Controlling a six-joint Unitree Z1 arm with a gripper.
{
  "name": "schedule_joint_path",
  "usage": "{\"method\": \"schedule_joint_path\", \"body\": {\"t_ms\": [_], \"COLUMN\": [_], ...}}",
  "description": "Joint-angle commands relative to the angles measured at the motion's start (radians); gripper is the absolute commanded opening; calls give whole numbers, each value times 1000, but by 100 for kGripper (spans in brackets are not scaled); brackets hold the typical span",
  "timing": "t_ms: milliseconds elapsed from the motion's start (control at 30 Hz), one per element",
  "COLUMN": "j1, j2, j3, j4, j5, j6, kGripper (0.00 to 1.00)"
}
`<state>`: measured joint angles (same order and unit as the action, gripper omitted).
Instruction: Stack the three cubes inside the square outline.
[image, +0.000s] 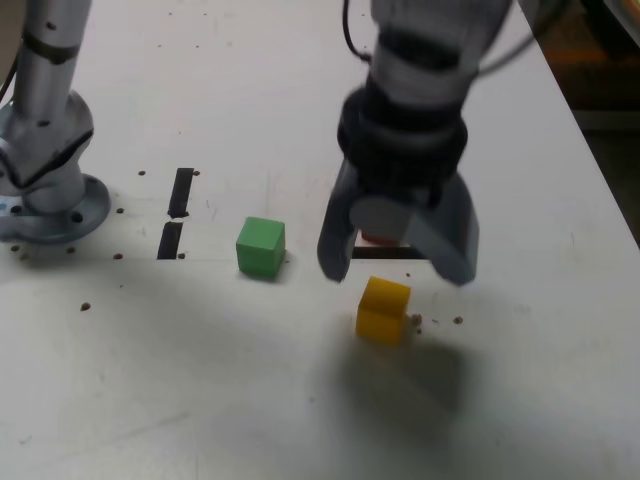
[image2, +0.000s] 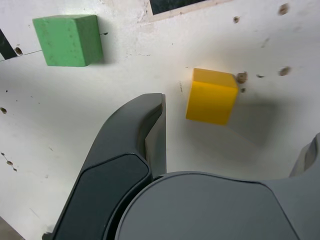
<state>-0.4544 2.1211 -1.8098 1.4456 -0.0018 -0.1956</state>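
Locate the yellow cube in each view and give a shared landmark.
Exterior view: yellow cube just below centre, under the open gripper.
Wrist view: ahead of the jaws, nearer one finger.
Shared landmark: green cube.

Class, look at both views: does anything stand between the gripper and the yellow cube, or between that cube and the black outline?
Nothing visible stands between the gripper and the yellow cube, nor between that cube and the outline's near edge. Beyond it, the red cube shows partly; the gripper hides the rest.
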Motion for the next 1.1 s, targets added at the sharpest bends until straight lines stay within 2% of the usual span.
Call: {"method": "schedule_joint_path", "body": {"t_ms": [0,200,400,567,767,900,1067], "j1": [-6,-9,-9,-9,-10,-12,-12], "j2": [17,43,70,80,74,75,69], "j3": [15,69,96,126,136,148,157], "j4": [-2,-22,-80,-128,-155,-187,-206], "j5": [13,52,41,35,56,50,40], "j6": [0,4,4,-15,-45,-48,-39], "kGripper": [100,100,94,79,50,45,34]}}
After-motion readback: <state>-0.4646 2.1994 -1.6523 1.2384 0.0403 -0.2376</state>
